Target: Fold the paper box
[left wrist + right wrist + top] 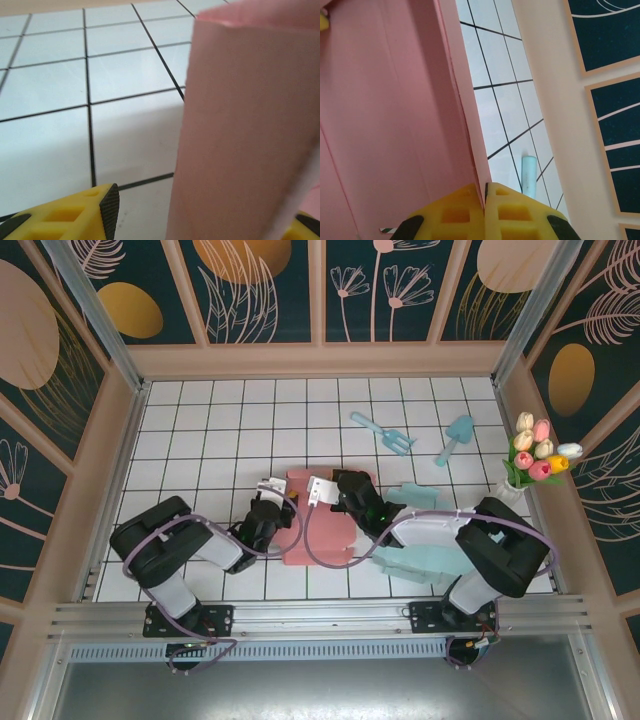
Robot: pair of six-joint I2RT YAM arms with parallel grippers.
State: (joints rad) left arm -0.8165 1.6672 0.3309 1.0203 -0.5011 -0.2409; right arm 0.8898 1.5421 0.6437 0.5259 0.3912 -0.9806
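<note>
Top external view: two arms meet over a pink paper box (pixel 330 530) on the white tiled table (pixel 200 430).
The box lies mid-table toward the near edge, between both grippers, with a flap standing up. The right gripper (pixel 485 205) is pinched tight on the thin edge of one pink wall. The left gripper (pixel 270 488) stands partly open with a pink wall between its yellow fingers (pixel 107 205), and this finger is clear of the paper. A vase of tulips (pixel 535 455) stands at the right edge.
</note>
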